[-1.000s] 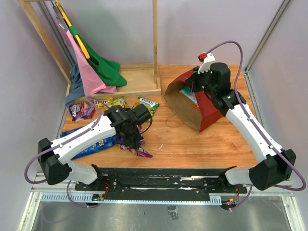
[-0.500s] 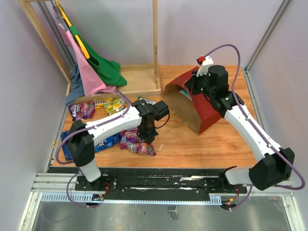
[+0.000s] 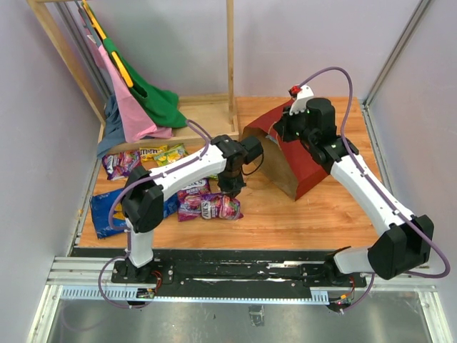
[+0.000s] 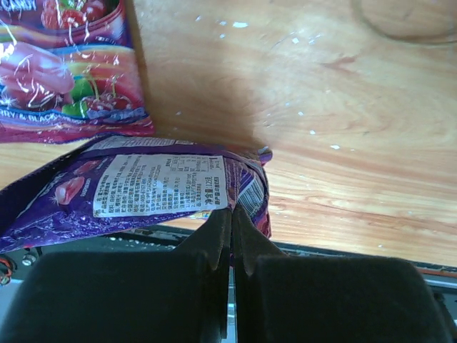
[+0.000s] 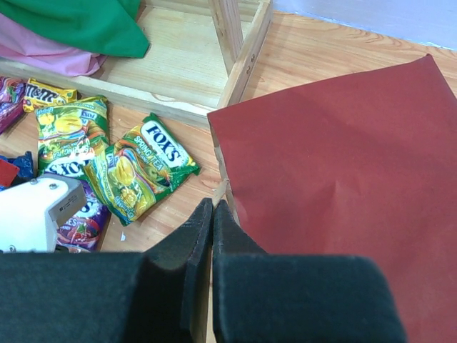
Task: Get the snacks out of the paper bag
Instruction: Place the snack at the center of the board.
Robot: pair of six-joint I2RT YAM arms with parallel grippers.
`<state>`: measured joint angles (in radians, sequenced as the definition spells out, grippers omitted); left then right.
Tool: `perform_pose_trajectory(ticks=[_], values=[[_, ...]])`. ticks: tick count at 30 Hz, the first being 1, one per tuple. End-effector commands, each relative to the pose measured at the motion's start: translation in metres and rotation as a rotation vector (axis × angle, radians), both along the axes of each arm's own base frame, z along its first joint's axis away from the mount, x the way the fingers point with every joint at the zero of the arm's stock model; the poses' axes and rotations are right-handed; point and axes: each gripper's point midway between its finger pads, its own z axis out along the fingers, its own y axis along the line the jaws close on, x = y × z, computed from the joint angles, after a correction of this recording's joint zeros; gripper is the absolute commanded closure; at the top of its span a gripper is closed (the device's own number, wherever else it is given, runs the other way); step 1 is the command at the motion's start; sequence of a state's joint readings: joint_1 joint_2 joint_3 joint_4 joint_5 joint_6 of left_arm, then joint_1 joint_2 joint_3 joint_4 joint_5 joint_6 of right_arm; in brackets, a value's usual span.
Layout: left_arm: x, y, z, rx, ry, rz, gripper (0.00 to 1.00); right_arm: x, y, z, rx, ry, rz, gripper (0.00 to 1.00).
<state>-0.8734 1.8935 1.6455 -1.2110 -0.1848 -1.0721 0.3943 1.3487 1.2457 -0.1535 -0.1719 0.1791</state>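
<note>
The dark red paper bag (image 3: 308,161) lies on its side at the back right, its brown mouth facing left. My right gripper (image 3: 278,133) is shut on the bag's upper rim (image 5: 223,191). My left gripper (image 3: 232,186) is shut on the edge of a purple packet (image 4: 143,189), just left of the bag's mouth. Other purple packets (image 3: 203,207) lie beside it. The blue Doritos bag (image 3: 107,211) lies at the front left. Yellow-green packs (image 5: 139,168), a yellow pack (image 5: 46,93) and a purple pack (image 3: 120,163) lie at the left. Any contents of the bag are hidden.
A wooden rack (image 3: 230,64) stands at the back left, with pink and green garments (image 3: 143,107) draped on it; its base frame (image 5: 178,64) is close to the bag. A black rail (image 3: 235,261) runs along the near edge.
My left arm has swung right and away from the near edge, toward the bag's mouth, with the purple packet in it. My right gripper has stayed almost in place with the bag's rim.
</note>
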Motion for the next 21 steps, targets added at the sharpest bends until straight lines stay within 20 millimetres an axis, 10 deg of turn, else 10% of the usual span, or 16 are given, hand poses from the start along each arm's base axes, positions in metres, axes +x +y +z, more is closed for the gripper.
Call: perform_pose_trajectory(ticks=[1, 21], values=[[0.022, -0.002, 0.013, 0.029, -0.069, -0.027, 1.0, 0.007, -0.001, 0.0, -0.024, -0.036, -0.005, 0.99], [0.057, -0.003, -0.007, 0.075, -0.106, -0.044, 0.95, 0.012, 0.001, -0.008, -0.034, -0.023, 0.006, 0.99]])
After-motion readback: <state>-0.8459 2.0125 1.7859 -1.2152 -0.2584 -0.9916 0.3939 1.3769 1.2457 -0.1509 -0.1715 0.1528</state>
